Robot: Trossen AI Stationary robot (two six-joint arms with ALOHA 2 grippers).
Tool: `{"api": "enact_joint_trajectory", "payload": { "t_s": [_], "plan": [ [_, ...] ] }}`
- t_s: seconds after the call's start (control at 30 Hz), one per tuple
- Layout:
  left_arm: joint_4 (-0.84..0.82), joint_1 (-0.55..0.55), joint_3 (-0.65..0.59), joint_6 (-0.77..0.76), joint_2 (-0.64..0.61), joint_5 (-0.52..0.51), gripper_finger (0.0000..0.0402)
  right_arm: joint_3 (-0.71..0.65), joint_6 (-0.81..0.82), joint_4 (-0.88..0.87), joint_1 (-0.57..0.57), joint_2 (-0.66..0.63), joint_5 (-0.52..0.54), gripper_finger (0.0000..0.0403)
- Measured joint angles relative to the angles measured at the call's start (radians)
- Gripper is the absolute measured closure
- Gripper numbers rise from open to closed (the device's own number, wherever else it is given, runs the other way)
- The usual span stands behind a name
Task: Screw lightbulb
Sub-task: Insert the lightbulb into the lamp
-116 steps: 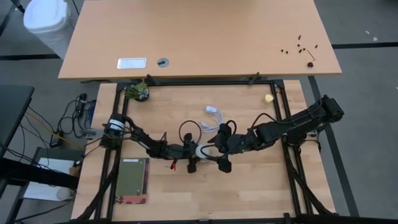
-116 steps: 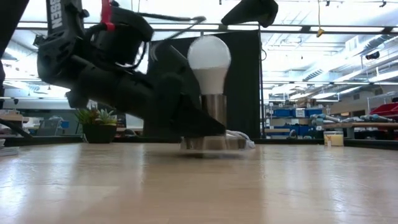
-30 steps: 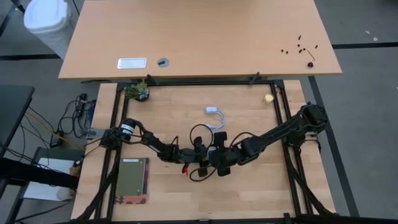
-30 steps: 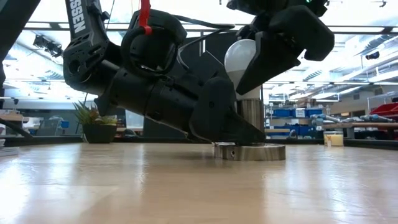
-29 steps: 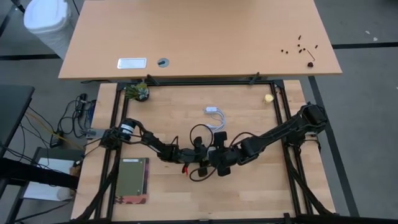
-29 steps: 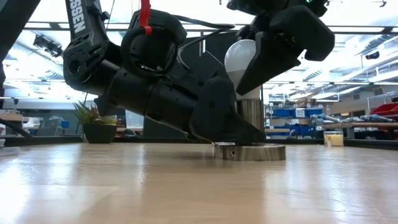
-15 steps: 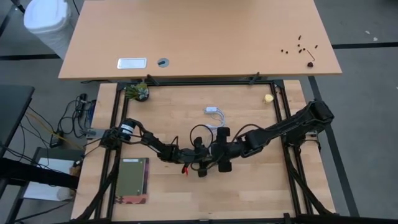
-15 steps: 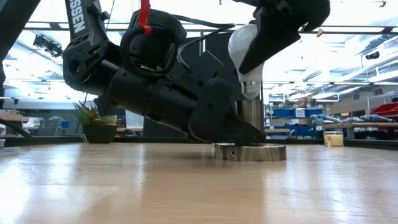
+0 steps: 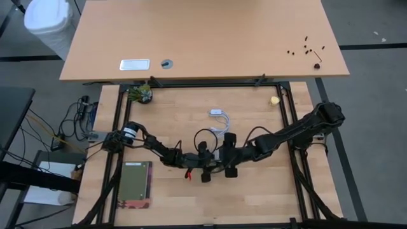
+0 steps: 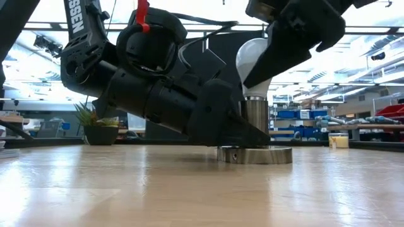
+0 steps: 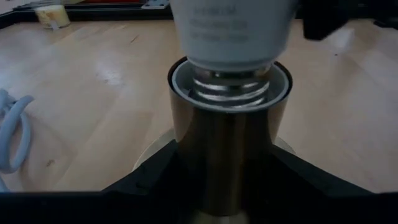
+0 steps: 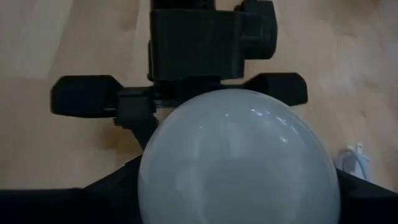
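A: What has changed?

B: The lightbulb (image 10: 257,62), held just above the socket (image 11: 229,134) half a second ago, now has its threads entering the collar.

A: Grips?

B: Right gripper (image 10: 285,45) pinches the bulb's globe; left gripper (image 10: 222,129) clamps the socket's barrel. Turning can begin, I judge.

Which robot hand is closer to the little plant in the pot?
Left. The left gripper sits mid-table clamped on the lamp socket, on the potted plant's side. The right gripper holds the lightbulb just beyond, slightly farther from the plant.
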Motion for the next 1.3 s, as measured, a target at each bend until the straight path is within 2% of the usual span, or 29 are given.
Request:
{"api": "enact_joint_trajectory", "payload": {
  "t_s": [0.2,0.4,0.57,0.83,1.3],
  "plan": [
    [0.004,0.001,0.001,0.054,0.000,0.124,0.0201,-0.063,-0.077,0.088,0.000,-0.057,-0.086,0.0136],
    [0.019,0.011,0.000,0.080,0.000,0.251,0.0201,-0.059,-0.172,0.087,-0.027,-0.059,-0.272,0.0130],
    [0.021,0.028,0.000,0.083,0.000,0.292,0.0201,-0.059,-0.235,0.108,-0.056,-0.059,-0.364,0.0134],
    [0.024,0.033,0.000,0.078,0.000,0.301,0.0201,-0.058,-0.290,0.116,-0.082,-0.059,-0.376,0.0132],
    [0.023,0.034,0.000,0.070,0.000,0.289,0.0201,-0.036,-0.220,0.099,-0.060,-0.011,-0.337,0.0131]
  ]
}}
